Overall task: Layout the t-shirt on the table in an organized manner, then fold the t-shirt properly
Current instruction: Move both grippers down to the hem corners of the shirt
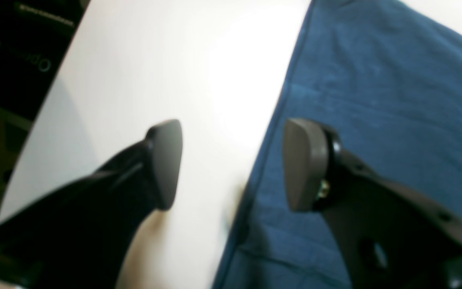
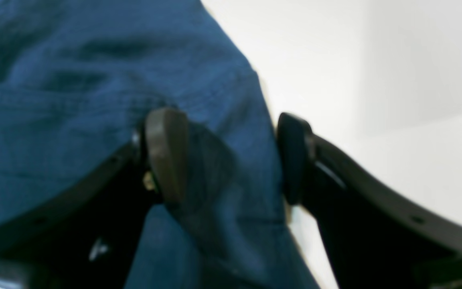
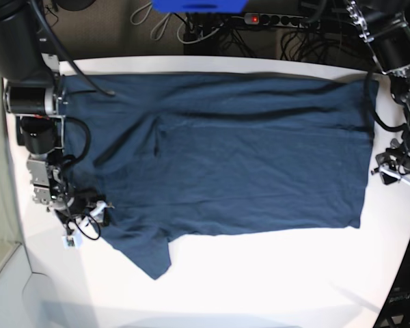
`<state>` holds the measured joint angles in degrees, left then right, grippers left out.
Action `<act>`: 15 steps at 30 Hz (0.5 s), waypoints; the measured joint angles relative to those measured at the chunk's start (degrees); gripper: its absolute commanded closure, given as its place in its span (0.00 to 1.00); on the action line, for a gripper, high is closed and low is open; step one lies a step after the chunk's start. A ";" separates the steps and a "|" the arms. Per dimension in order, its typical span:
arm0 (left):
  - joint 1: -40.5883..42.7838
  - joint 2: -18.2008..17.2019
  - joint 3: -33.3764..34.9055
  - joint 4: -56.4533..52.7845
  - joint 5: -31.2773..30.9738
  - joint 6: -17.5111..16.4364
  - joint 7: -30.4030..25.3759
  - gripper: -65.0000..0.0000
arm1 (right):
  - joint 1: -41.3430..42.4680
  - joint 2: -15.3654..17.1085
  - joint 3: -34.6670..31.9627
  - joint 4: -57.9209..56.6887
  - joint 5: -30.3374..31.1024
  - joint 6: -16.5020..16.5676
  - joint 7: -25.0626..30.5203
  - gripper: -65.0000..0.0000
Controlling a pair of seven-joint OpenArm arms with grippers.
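Base view, item one: t-shirt [image 3: 246,150] spread flat across the table [image 3: 260,280], hem toward your left arm, sleeve end by your right. Left gripper [image 1: 231,164] — jaws apart, straddling the hem edge, holding nothing. Right gripper [image 2: 231,156] — jaws wide over the sleeve cloth, not pinched. Step, as judged: layout nearly done, fold pending. Next you need both jaws closed on cloth edges.

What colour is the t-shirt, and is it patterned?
Dark navy blue and plain, no pattern; the t-shirt shows best in the base view.
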<state>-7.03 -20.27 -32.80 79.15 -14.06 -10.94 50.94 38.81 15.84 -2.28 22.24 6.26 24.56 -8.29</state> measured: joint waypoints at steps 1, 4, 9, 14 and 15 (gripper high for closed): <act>0.02 0.26 0.02 0.00 0.11 0.00 0.02 0.41 | 0.00 -0.11 0.00 0.00 -0.02 0.00 -0.02 0.48; -0.20 0.39 0.02 -0.07 0.13 0.02 0.20 0.41 | 0.02 -0.15 -0.04 0.02 -0.02 0.02 -0.02 0.64; -5.95 -0.07 1.86 -8.96 0.57 0.44 -5.42 0.41 | -0.28 -0.22 -0.04 0.04 0.20 0.02 0.00 1.00; -11.06 0.11 9.07 -20.22 0.31 0.22 -12.11 0.41 | -0.42 -0.17 -0.11 -0.02 0.20 0.04 0.07 0.99; -12.68 -0.13 10.82 -23.63 0.31 0.24 -14.88 0.41 | -0.63 -0.26 -0.13 0.17 0.22 0.02 0.15 0.99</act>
<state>-19.70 -20.40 -21.98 55.53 -13.76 -10.70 36.05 38.17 15.57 -2.42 22.41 6.48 24.58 -8.14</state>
